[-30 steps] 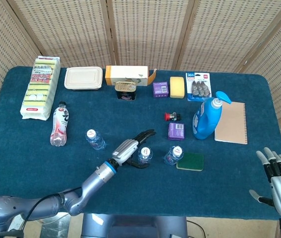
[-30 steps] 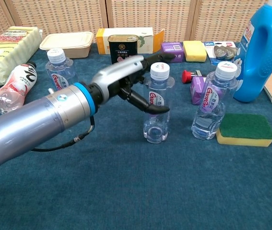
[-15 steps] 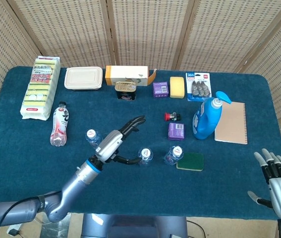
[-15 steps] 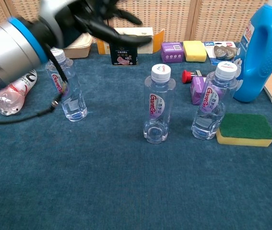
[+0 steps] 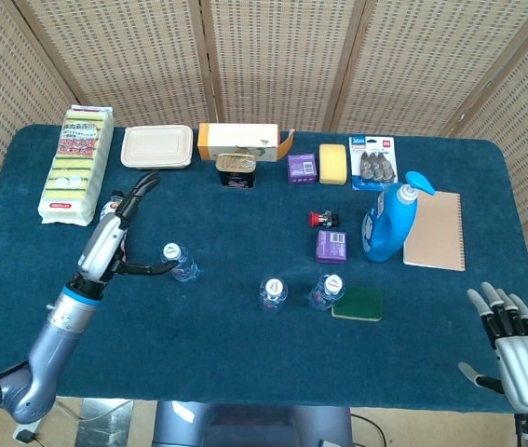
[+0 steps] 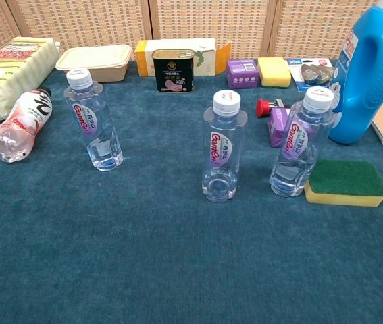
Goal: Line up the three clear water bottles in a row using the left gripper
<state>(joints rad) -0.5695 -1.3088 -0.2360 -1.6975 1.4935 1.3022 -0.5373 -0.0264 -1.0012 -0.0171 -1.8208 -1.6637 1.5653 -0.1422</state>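
Bottles first: nearest me, the middle bottle (image 5: 273, 292) and right bottle (image 5: 324, 291) stand upright side by side at lower centre. The left bottle (image 5: 180, 262) stands apart, further up-left. My left hand (image 5: 115, 239) hovers just left of it, fingers spread, holding nothing, so I judge it best placed. My right hand (image 5: 517, 352) idles, released, at lower right of the desk (image 5: 245, 372).

backdrop: woven wicker folding screen (image 5: 273, 56) | table (image 5: 245, 345): blue cloth | light: even
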